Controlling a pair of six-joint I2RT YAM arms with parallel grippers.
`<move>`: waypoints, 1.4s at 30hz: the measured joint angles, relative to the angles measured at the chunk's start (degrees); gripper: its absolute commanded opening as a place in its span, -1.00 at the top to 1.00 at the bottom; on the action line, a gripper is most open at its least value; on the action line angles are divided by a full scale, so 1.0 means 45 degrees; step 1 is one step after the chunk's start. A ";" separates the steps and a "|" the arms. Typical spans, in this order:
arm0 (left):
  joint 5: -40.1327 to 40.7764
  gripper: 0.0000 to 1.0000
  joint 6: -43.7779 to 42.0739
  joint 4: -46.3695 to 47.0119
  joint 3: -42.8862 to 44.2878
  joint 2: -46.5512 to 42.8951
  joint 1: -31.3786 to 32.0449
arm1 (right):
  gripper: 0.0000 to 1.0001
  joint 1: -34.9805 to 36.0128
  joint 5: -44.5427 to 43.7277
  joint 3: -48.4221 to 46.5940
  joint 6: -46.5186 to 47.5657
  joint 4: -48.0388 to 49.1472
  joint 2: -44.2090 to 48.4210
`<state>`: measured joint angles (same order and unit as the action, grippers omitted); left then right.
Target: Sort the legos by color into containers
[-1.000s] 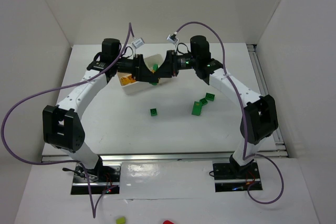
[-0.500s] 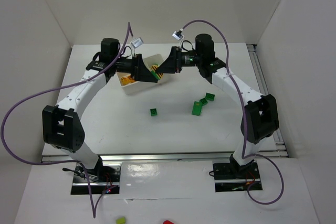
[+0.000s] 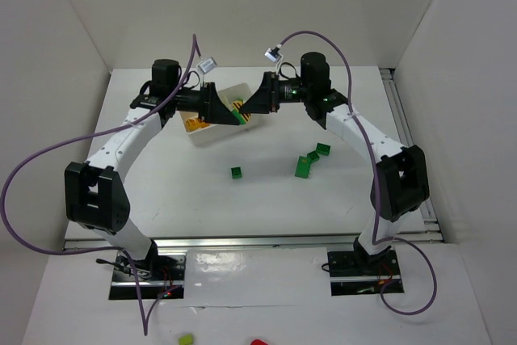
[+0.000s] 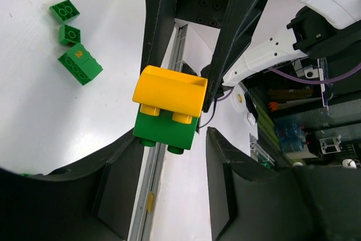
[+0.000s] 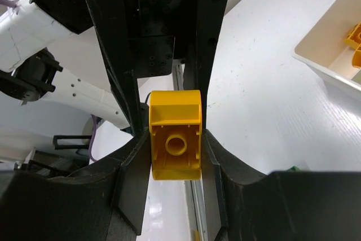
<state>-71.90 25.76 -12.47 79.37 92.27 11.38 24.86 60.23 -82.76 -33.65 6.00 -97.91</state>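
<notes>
Left gripper closing on green brick | right gripper clamped on yellow brick | 2 bricks stacked; opposed grips probably meant to separate colours above tray.

Looks like a robotics lab: white table boxed by plain panels on far and side edges, purple cables, aluminium rail along near edge.

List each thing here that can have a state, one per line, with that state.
left gripper, closing on green brick
right gripper, shut on yellow brick
yellow brick, studs showing, not fully seated on green brick
white tray, upright, orange-yellow bricks in one compartment
four loose green bricks, lying on table, unsorted
</notes>
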 measured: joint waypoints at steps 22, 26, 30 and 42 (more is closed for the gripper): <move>0.0053 1.00 0.0607 0.0461 -0.0248 0.0000 -0.0078 | 0.55 0.0029 0.0117 0.0010 -0.0039 0.0097 -0.0078; 0.0170 1.00 0.0461 0.0097 -0.0248 0.0000 -0.0170 | 0.55 0.0083 -0.0005 0.0010 -0.0029 0.0083 -0.0151; 0.0175 1.00 0.0321 -0.0015 -0.0403 0.0049 -0.0369 | 0.55 0.0146 -0.0369 0.0010 0.0063 -0.0034 -0.0160; 0.1627 1.00 0.0160 -0.1511 -0.2584 -0.0277 -0.2259 | 0.55 0.0136 -0.1744 -0.0583 0.0393 -0.0495 -0.0903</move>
<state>-64.58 26.48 -19.27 67.75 91.02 1.21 25.47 52.38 -85.38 -31.88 3.77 -101.97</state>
